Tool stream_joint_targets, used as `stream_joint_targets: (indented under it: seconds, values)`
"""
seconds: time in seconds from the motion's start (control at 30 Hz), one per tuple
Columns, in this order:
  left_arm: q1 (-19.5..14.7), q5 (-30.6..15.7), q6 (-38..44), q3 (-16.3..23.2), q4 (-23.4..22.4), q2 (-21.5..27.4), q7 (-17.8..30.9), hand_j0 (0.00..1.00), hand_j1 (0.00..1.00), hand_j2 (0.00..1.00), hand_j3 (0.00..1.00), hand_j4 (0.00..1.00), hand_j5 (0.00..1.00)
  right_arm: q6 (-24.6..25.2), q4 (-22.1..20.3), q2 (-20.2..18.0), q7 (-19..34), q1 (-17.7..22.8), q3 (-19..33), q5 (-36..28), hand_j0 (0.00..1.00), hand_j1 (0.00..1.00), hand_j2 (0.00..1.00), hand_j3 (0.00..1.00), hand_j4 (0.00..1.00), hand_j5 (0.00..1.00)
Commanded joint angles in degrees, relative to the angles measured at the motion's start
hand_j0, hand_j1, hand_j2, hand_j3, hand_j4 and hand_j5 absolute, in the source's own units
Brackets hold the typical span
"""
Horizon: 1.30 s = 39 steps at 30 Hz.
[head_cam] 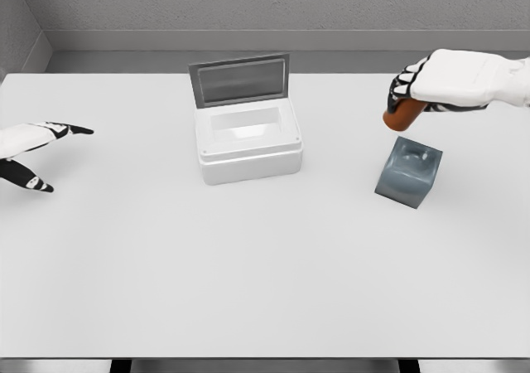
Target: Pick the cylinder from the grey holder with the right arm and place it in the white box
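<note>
A smooth orange cylinder (403, 116) is gripped by the right hand (431, 84) above the blocky grey holder (408, 172); the left hand (37, 145) is held open.

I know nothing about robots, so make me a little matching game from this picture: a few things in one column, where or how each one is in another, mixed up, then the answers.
Things:
1. orange-brown cylinder
2. white box with raised grey lid
3. grey cube-shaped holder
4. left hand

States:
A. open, holding nothing, at the table's left edge
B. empty, standing on the table below the right hand
C. gripped in the right hand, lifted clear of the holder
D. lid up, near the table's middle

Pairs: 1-C, 2-D, 3-B, 4-A
</note>
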State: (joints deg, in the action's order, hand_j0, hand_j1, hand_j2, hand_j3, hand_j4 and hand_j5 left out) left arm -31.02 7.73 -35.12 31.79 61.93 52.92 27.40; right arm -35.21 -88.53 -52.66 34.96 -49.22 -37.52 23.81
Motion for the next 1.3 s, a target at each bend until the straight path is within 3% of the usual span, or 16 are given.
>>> stream_joint_targets:
  seconds: [0.0, 0.33, 0.47, 0.63, 1.1, 1.27]
  values:
    - [0.0, -0.08, 0.12, -0.06, 0.03, -0.45, -0.07, 1.0, 1.0, 1.0, 1.0, 1.0, 1.0, 0.21, 0.02, 2.92, 0.04, -0.17, -0.01, -0.43, 0.46, 0.46, 0.46, 0.46, 0.46, 0.46]
    - [0.0, 0.0, 0.12, -0.06, -0.06, -0.45, 0.02, 1.0, 1.0, 1.0, 1.0, 1.0, 1.0, 0.21, 1.78, 11.0, 0.04, -5.1, -2.03, -0.16, 0.46, 0.46, 0.46, 0.46, 0.46, 0.46]
    - [0.0, 0.0, 0.12, -0.06, -0.06, -0.45, -0.07, 1.0, 1.0, 1.0, 1.0, 1.0, 1.0, 0.21, 5.47, 14.69, 0.04, -7.65, -4.14, 0.28, 0.47, 0.47, 0.47, 0.47, 0.47, 0.47]
    - [0.0, 0.0, 0.12, -0.06, -0.06, -0.45, -0.07, 1.0, 1.0, 1.0, 1.0, 1.0, 1.0, 0.21, 7.05, 18.38, 0.04, -8.61, -4.67, 0.36, 0.47, 0.47, 0.47, 0.47, 0.47, 0.47]
    - [0.0, 0.0, 0.12, -0.06, -0.06, -0.45, -0.07, 1.0, 1.0, 1.0, 1.0, 1.0, 1.0, 0.21, 17.25, 25.24, 0.04, -12.92, -7.22, 1.51, 0.47, 0.47, 0.47, 0.47, 0.47, 0.47]
    - [0.0, 0.0, 0.12, -0.06, -0.06, -0.45, 0.02, 1.0, 1.0, 1.0, 1.0, 1.0, 1.0, 0.21, 17.34, 26.3, 0.04, -13.27, -8.45, 1.59, 0.47, 0.47, 0.47, 0.47, 0.47, 0.47]
